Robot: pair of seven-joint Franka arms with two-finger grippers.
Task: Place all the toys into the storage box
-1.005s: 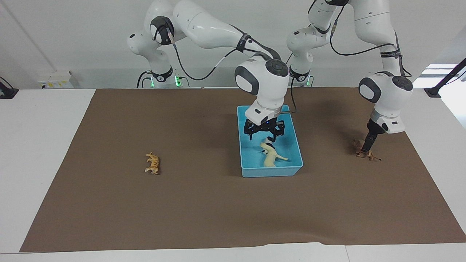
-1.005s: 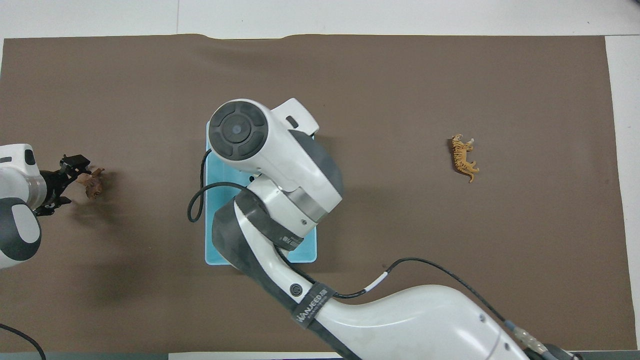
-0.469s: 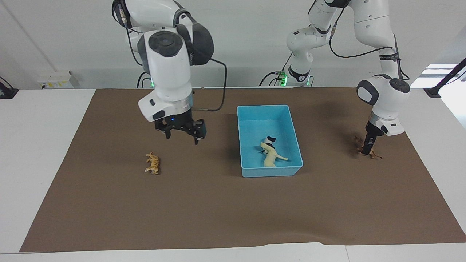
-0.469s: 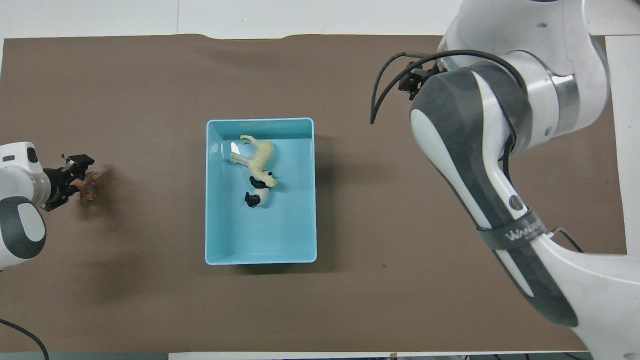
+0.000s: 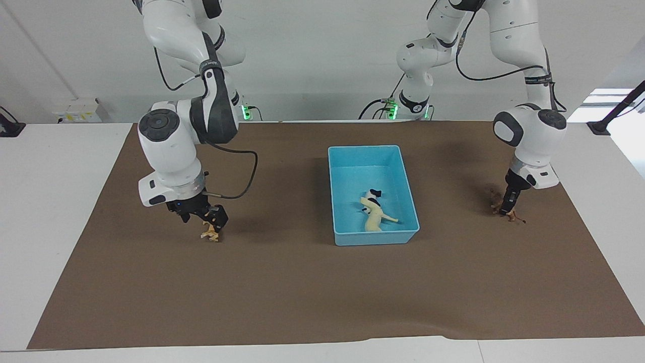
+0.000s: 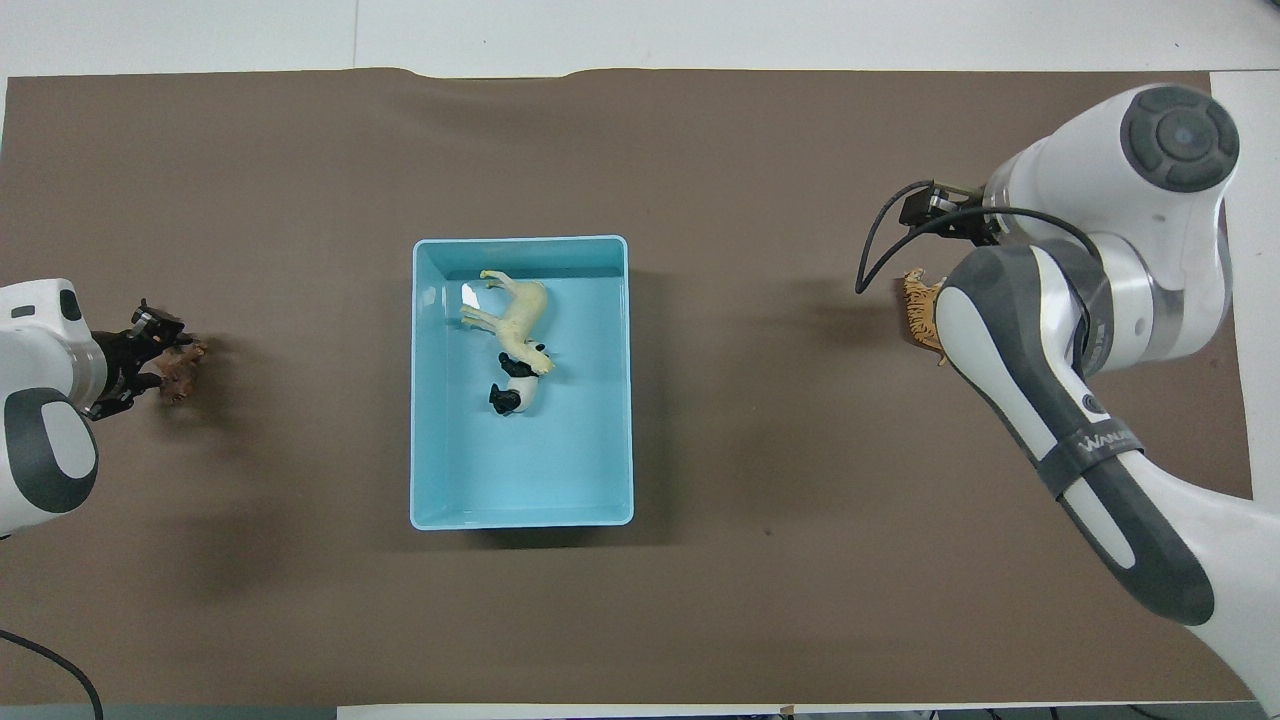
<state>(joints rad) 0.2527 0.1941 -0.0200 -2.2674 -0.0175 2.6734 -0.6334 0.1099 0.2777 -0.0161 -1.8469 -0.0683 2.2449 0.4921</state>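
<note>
The light blue storage box (image 5: 373, 148) (image 6: 520, 242) sits mid-table. In it lie the cream-yellow horse (image 5: 374, 219) (image 6: 520, 310) and the black-and-white panda (image 5: 372, 197) (image 6: 512, 385), touching each other. The orange striped tiger (image 5: 210, 235) (image 6: 915, 310) lies on the mat toward the right arm's end. My right gripper (image 5: 203, 222) is high over it and open. The brown lion (image 5: 514, 217) (image 6: 183, 358) is at the left arm's end, with my left gripper (image 5: 506, 206) (image 6: 150, 350) down at it. Whether it grips the lion does not show.
A brown mat (image 5: 302, 292) covers most of the white table. In the overhead view the right arm's forearm hides part of the tiger.
My right arm swung from over the storage box to the tiger. The panda now lies in the box beside the horse. My left gripper stayed at the lion.
</note>
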